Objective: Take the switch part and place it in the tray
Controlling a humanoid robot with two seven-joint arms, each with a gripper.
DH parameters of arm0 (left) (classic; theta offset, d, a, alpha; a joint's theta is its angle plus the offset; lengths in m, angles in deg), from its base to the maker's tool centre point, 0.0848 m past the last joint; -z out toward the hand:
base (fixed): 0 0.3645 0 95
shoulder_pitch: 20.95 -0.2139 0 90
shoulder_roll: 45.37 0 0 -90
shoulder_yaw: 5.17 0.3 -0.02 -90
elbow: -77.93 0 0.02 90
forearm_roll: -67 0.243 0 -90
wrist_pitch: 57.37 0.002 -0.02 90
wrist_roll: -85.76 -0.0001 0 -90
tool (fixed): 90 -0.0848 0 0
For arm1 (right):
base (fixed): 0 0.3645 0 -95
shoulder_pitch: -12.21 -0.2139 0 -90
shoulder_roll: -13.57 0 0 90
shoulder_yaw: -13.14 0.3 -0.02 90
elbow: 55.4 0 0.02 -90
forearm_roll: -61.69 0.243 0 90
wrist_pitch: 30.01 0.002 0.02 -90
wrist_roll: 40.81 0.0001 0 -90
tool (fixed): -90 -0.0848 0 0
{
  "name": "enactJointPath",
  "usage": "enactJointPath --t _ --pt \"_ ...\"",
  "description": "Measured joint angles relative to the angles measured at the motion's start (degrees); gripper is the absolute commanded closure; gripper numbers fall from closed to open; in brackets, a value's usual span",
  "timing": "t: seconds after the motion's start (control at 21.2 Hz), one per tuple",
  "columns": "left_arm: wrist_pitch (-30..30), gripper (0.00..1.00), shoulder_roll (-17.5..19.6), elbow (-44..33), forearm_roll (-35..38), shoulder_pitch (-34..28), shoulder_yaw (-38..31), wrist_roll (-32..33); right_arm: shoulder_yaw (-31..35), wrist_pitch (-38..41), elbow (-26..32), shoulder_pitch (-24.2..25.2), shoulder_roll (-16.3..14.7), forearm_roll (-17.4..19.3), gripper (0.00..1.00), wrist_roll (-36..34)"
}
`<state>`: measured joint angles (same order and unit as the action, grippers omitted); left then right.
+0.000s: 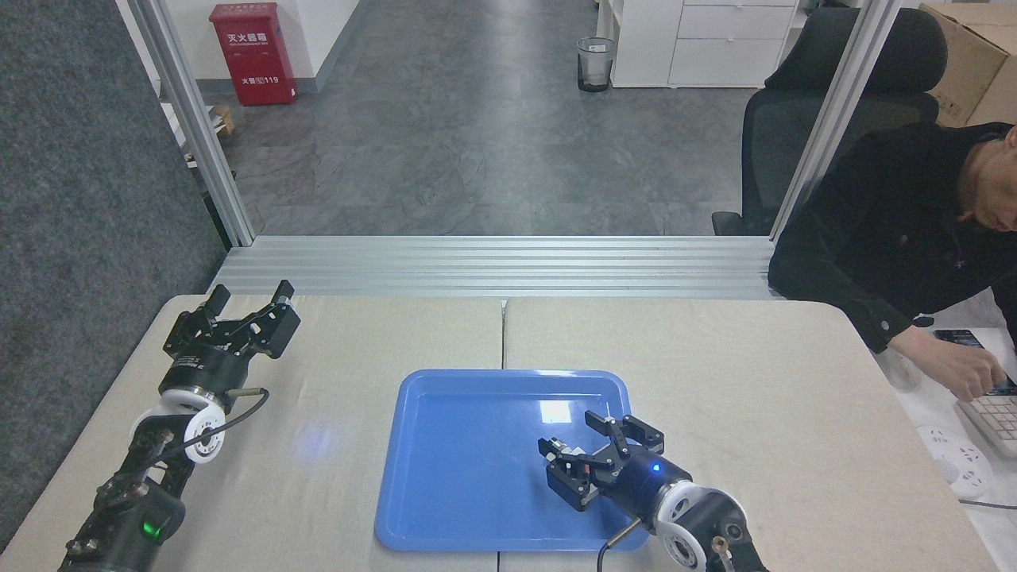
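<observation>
one switch part (557, 444) at most is visible, and only in part, a green-and-white end and a bit of red between and under the right gripper (574, 438)'s open fingers, low over the right half of the one blue tray (445, 508). the rest is hidden by the gripper body. can't tell its long axis or which way the cylindrical end points, or whether it touches the tray floor. right gripper's jaws are spread wide, not pinching anything that shows. left gripper (251, 295) is well apart, over the table (794, 373) at far left, jaws also spread, nothing in it. two grippers, one tray.
</observation>
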<state>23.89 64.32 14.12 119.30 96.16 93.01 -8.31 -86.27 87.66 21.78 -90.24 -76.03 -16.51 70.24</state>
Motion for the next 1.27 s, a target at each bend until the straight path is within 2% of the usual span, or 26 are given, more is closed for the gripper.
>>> enactJointPath --t 0.19,0.42,0.75,1.27 --pt "0.0 0.0 0.0 0.0 0.0 0.0 0.0 0.0 3.1 -5.15 -0.71 -4.71 0.18 3.41 0.0 -6.17" --pt "0.0 0.0 0.0 0.0 0.0 0.0 0.0 0.0 8.08 -9.46 -2.17 -7.16 -3.36 5.7 0.0 -13.6" --pt "0.0 0.0 0.0 0.0 0.0 0.0 0.0 0.0 12.74 -14.52 -3.71 -6.91 -7.41 8.87 0.0 -15.0" --pt "0.0 0.0 0.0 0.0 0.0 0.02 0.0 0.0 15.56 -15.7 -4.22 -5.89 -9.81 10.23 0.0 -14.79"
